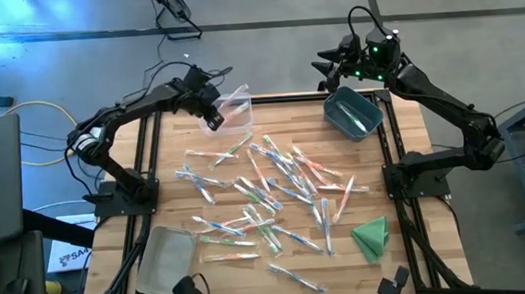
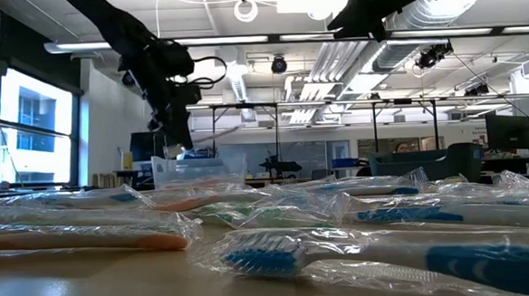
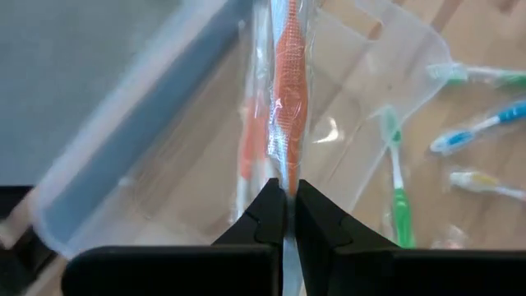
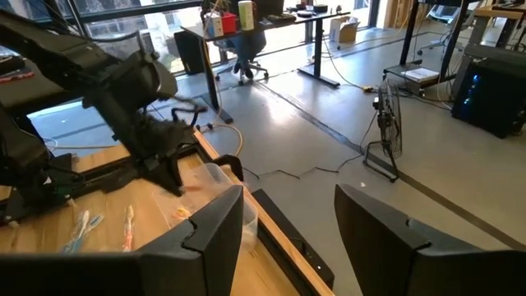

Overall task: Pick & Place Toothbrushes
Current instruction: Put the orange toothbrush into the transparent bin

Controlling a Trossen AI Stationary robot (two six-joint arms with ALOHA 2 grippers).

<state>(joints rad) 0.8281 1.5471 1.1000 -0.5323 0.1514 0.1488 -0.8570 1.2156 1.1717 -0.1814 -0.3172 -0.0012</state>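
Observation:
Many wrapped toothbrushes (image 1: 275,188) lie scattered on the middle of the wooden table. My left gripper (image 1: 213,123) hangs over the clear bin (image 1: 237,107) at the far left, shut on an orange toothbrush (image 3: 288,90) in its clear wrapper. My right gripper (image 4: 288,230) stands open and raised at the far right, above the far edge of the blue-grey bin (image 1: 353,113), with nothing between its fingers. In the low view my left gripper (image 2: 177,116) hangs above the clear bin (image 2: 188,166). My left gripper pinches the wrapped orange toothbrush (image 3: 285,173) between its two fingers (image 3: 267,210), near one end of it. The fingers slant down from the table's left, and the brush runs on ahead in line with them. It is lifted clear, above the clear bin's floor (image 3: 353,123).
A folded green cloth (image 1: 371,237) lies near the front right. A clear lid or tray (image 1: 164,260) sits at the front left corner. Black frame rails (image 1: 148,164) run along both sides of the table. Loose brushes (image 3: 485,123) lie just beside the clear bin.

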